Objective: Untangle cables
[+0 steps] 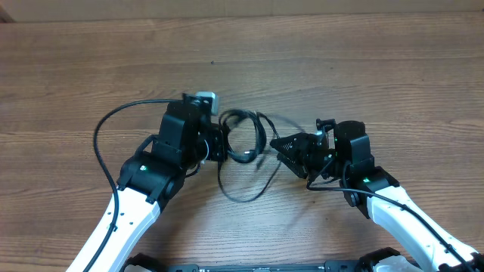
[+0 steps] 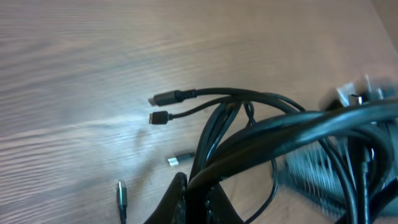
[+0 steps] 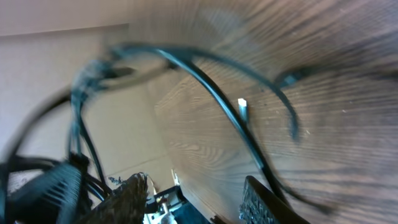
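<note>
The cables (image 1: 243, 193) are thin black cords looped above the wooden table between my two grippers. My left gripper (image 1: 221, 143) is shut on several strands at the loop's left side; in the left wrist view the jaws (image 2: 199, 196) pinch the bundle (image 2: 261, 127). Loose plug ends (image 2: 165, 98) hang above the table beyond, one silver (image 2: 180, 160). My right gripper (image 1: 278, 143) is at the loop's right side. In the right wrist view its fingers (image 3: 196, 199) are apart with nothing between them, and a blurred cord (image 3: 211, 93) runs just beside the right finger.
The left arm's thick black cable (image 1: 100, 140) arcs out over the table at the left. Another silver-tipped plug (image 2: 121, 191) hangs left of the left jaws in the left wrist view. The table (image 1: 340, 60) is brown wood.
</note>
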Controlling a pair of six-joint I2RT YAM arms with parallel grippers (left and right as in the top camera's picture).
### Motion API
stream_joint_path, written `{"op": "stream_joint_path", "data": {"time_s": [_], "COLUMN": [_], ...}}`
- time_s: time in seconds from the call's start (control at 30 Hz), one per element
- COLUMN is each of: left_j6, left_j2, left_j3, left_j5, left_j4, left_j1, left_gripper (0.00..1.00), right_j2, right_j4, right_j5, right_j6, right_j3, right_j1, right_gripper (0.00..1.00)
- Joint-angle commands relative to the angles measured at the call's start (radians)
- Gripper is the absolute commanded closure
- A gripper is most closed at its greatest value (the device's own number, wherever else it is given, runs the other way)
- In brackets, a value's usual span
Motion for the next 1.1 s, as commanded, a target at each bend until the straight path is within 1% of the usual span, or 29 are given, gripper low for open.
{"op": "stream_joint_path", "data": {"time_s": [0.0,0.03,0.1,0.33,0.53,0.83,0.93,1.07], "left_j6": [0.246,0.312,0.388,0.505,0.533,0.585,0.591,0.591], "left_j2": [-0.013,-0.013,-0.013,-0.011,-0.008,-0.003,-0.003,-0.003], "left_j3": [0.007,0.007,0.007,0.007,0.007,0.006,0.006,0.006], "left_j5": [0.18,0.179,0.179,0.177,0.16,0.156,0.157,0.157], "left_j4": [-0.043,-0.06,-0.066,-0.065,-0.065,-0.083,-0.082,-0.067], "left_j1": [0.002,0.002,0.002,0.002,0.002,0.002,0.002,0.002], "left_gripper": [0.96,0.96,0.96,0.96,0.96,0.96,0.96,0.96], "right_j2": [-0.006,-0.006,-0.006,-0.006,-0.006,-0.006,-0.006,-0.006], "right_j4": [0.058,0.09,0.11,0.11,0.136,0.279,0.28,0.275], "right_j5": [-0.026,-0.056,-0.073,-0.074,-0.137,-0.178,-0.169,-0.171], "right_j6": [-0.04,-0.064,-0.084,-0.084,-0.078,0.021,0.08,0.08], "right_j3": [0.006,0.006,0.006,0.006,0.006,0.006,0.006,0.006], "right_j1": [0.001,0.001,0.001,0.001,0.001,0.001,0.001,0.003], "right_gripper": [0.53,0.56,0.57,0.57,0.57,0.57,0.57,0.56]}}
